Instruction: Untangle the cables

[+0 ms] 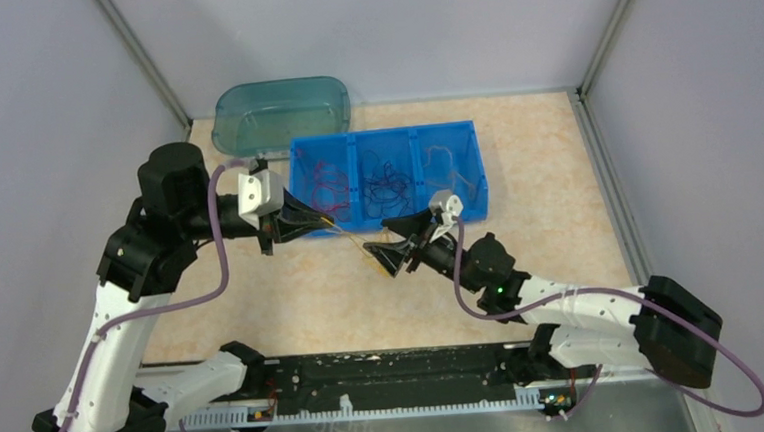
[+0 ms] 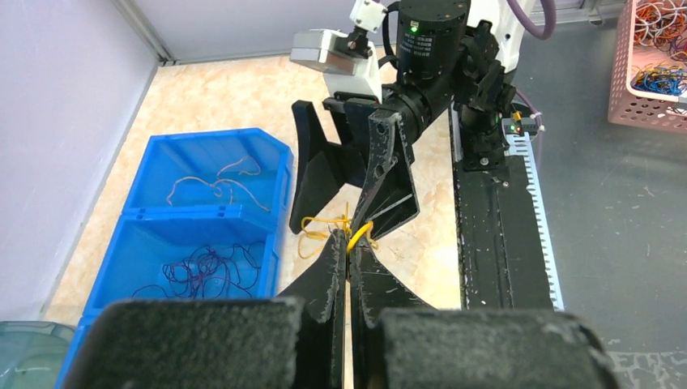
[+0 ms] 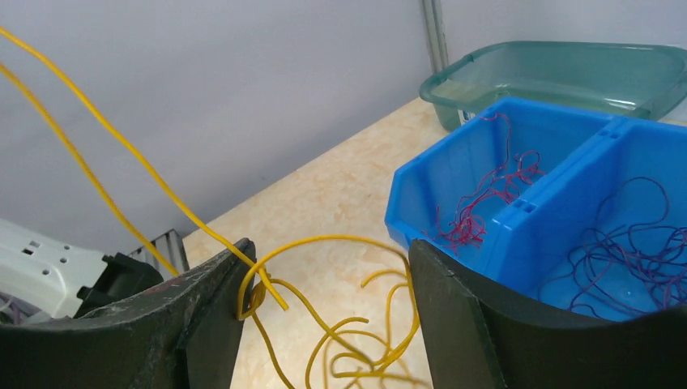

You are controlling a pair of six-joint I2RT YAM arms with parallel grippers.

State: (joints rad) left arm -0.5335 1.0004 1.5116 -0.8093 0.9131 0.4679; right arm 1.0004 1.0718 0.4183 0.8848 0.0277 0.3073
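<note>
Cables [image 3: 324,238], yellow, are dangling knotted over the bench [image 3: 340,186], mid-separation. The left pincer [image 2: 348,243] is squeezing one strand tight; the right pincer [image 3: 324,271] is standing spread around the knot, probably needing next to be closing on a loop and drawing away.

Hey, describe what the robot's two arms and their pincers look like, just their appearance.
The left arm and right arm have white shells and black joints, with a thick mauve cable looping along each. The left pincer and right pincer each have two black wedge-shaped fingers. A green light glows on the right wrist.
</note>
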